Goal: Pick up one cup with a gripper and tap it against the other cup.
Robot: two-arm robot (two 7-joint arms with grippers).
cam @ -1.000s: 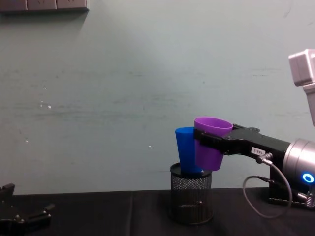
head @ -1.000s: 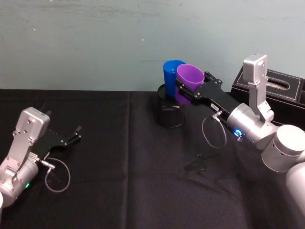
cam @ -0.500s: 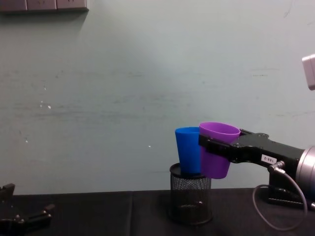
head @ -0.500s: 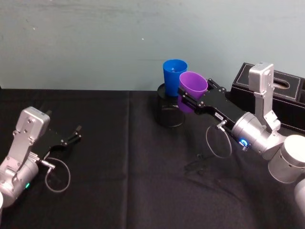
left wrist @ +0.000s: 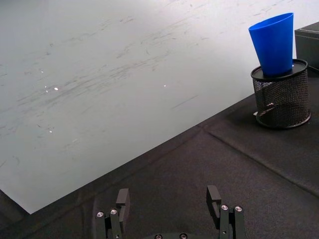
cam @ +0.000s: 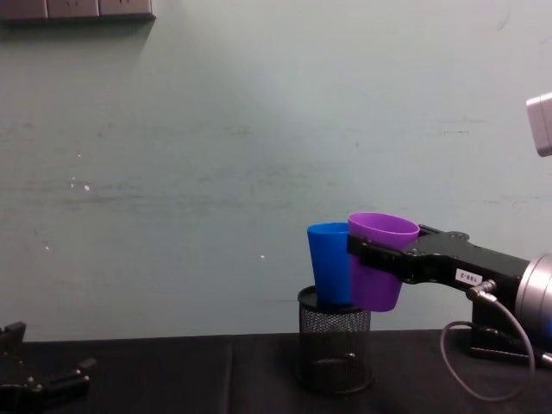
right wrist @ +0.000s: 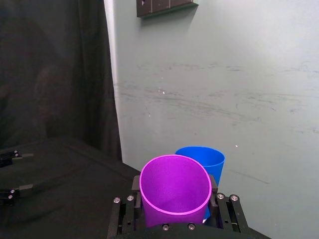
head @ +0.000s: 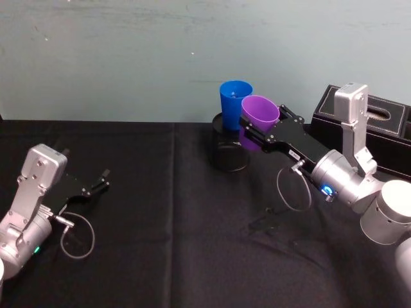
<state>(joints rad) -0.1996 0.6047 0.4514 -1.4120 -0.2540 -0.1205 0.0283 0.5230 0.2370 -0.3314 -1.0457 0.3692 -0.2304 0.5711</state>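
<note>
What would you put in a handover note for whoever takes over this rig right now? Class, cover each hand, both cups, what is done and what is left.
Right hand: shut on the purple cup, holding it upright in the air close beside the blue cup.
Left hand: open, empty, parked low at the black table on the robot's left.
Blue cup: stands on the upturned black mesh holder near the back wall.
Done: purple cup picked up and brought to the blue one.
Left: I cannot tell if the cups touch, so make the tap if contact is missing.
</note>
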